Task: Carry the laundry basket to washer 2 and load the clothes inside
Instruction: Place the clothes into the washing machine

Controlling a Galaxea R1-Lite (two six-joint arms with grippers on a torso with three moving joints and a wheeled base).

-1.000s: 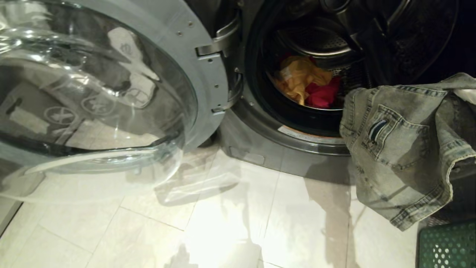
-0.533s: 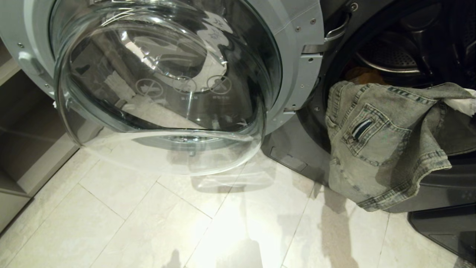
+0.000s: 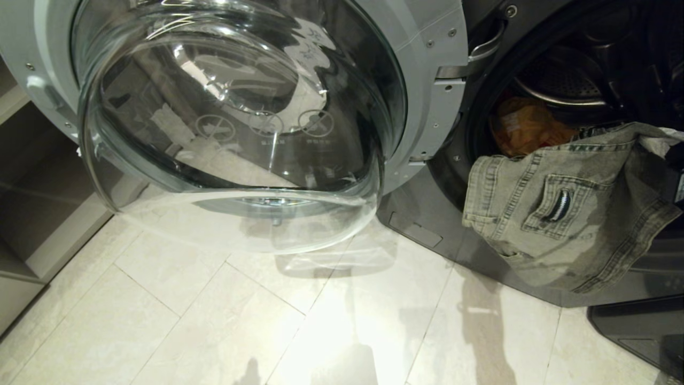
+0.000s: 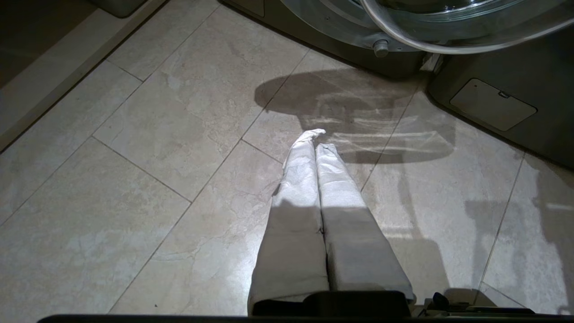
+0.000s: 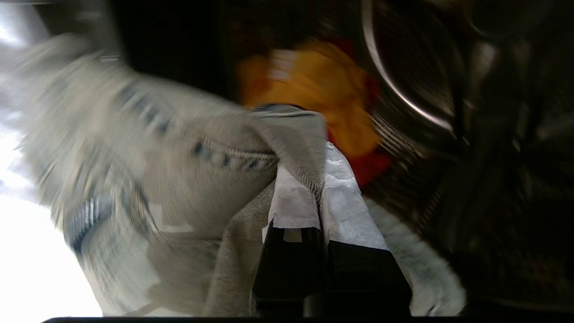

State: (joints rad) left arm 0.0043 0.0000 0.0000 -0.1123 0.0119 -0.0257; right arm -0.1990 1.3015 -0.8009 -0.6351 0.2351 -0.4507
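Observation:
Washer 2 (image 3: 422,208) stands with its round glass door (image 3: 240,133) swung wide open to the left; its number label is out of view. Inside the drum (image 5: 412,67) lie the yellow-orange garment (image 3: 526,125) and the pink-red one (image 5: 372,168). My right gripper (image 5: 320,154), fingers wrapped in white, is shut on the faded grey denim garment (image 3: 561,214). The denim hangs over the lower lip of the opening, at the right edge of the head view. My left gripper (image 4: 316,137) is shut and empty, well above the floor tiles. The laundry basket is out of view.
The open door (image 4: 448,27) juts out over the pale tiled floor (image 3: 267,321) on the left. A beige cabinet (image 3: 37,224) stands at the far left. A dark panel (image 3: 636,331) sits low at the bottom right corner.
The camera turned, so the whole scene slid right and the basket corner left the view. Since then the denim has tilted and sunk towards the opening, uncovering the yellow-orange garment.

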